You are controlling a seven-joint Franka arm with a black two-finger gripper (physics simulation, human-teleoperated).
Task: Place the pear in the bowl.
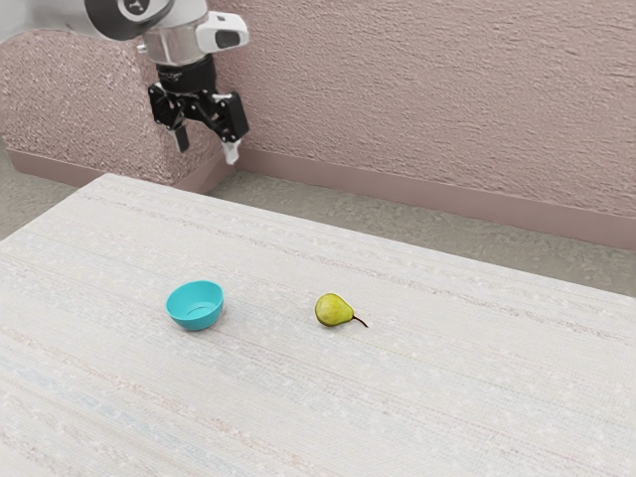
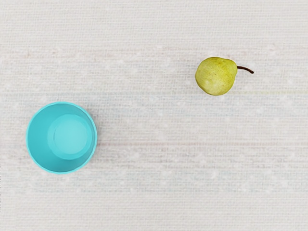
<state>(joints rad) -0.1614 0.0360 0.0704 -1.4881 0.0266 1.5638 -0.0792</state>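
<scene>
High over the table's far edge in the exterior view, my gripper [image 1: 206, 149] stands open, its two fingertips well apart with nothing between them. The yellow-green pear [image 1: 333, 310] lies on its side on the table, its dark stem toward the exterior view's right. A turquoise bowl [image 1: 195, 306] stands upright to the exterior view's left of the pear, a gap between them. In the wrist view the pear [image 2: 216, 76] and the bowl [image 2: 72, 136] both lie below my hand; the bowl holds nothing.
The pale, streaked table [image 1: 437, 397] carries the bowl and pear. Behind its far edge stands a pink textured wall [image 1: 427, 99] with a baseboard, with a protruding wall corner behind the gripper.
</scene>
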